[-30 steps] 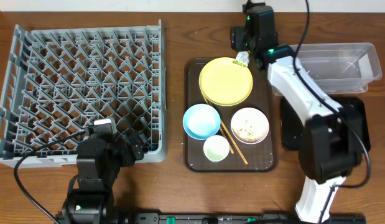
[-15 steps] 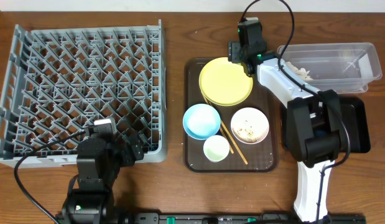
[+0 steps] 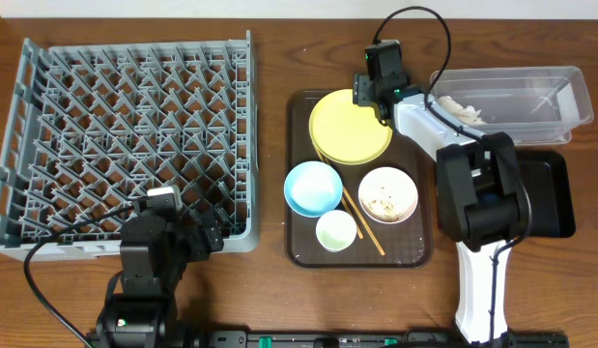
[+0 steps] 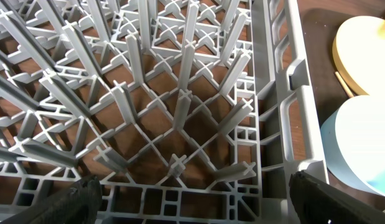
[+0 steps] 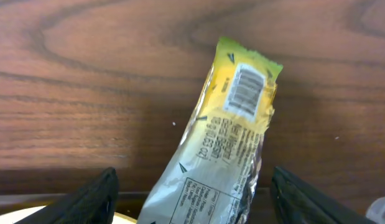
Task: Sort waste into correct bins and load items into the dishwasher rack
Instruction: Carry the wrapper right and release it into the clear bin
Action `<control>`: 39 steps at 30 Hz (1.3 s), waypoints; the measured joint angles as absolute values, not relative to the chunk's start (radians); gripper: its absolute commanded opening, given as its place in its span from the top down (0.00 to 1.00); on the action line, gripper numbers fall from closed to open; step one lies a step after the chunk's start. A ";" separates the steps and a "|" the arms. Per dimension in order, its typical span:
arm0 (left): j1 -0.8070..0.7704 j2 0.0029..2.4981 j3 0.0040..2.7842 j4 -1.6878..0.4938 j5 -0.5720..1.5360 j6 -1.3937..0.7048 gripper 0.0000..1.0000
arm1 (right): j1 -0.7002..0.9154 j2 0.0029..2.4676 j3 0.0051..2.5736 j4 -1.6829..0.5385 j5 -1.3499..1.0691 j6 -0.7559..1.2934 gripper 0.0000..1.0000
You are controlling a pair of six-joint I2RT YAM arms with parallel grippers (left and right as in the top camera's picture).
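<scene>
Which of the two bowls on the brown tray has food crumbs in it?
The white bowl, the right-hand one, holds beige crumbs; the light blue bowl beside it looks empty.

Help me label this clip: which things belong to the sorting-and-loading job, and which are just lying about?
Job: wrapper, white scrap, crumbs, clear tub, black tray, yellow plate, blue bowl, white bowl, cup, chopsticks, rack.
Idle: brown serving tray.

yellow-green snack wrapper (image 5: 224, 142) lying flat, barcode up, just beside yellow plate (image 3: 351, 127) rim
</scene>
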State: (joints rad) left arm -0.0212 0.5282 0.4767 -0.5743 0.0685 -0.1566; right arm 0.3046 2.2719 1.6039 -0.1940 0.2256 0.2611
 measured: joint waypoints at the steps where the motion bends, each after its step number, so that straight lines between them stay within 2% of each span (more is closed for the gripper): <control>1: -0.021 0.528 0.477 -0.574 0.068 -0.157 0.02 | 0.305 2.274 1.604 -0.193 0.226 0.265 0.31; 10: -0.021 0.528 0.477 -0.575 0.068 -0.157 0.02 | 0.305 2.277 1.604 -0.201 0.222 0.302 0.82; 14: -0.021 0.528 0.477 -0.575 0.068 -0.157 0.02 | 0.305 2.277 1.604 -0.204 0.209 0.311 0.98; 21: -0.021 0.528 0.477 -0.575 0.068 -0.157 0.02 | 0.304 2.240 1.603 -0.307 0.202 0.314 0.99; 27: -0.021 0.528 0.477 -0.573 0.068 -0.157 0.02 | 0.281 2.069 1.599 -0.476 0.191 0.315 0.99; 34: -0.021 0.528 0.477 -0.573 0.068 -0.157 0.02 | 0.168 1.836 1.604 -0.663 0.197 0.341 0.99; 39: -0.021 0.528 0.477 -0.573 0.069 -0.157 0.02 | 0.084 1.787 1.604 -0.801 0.215 0.356 0.99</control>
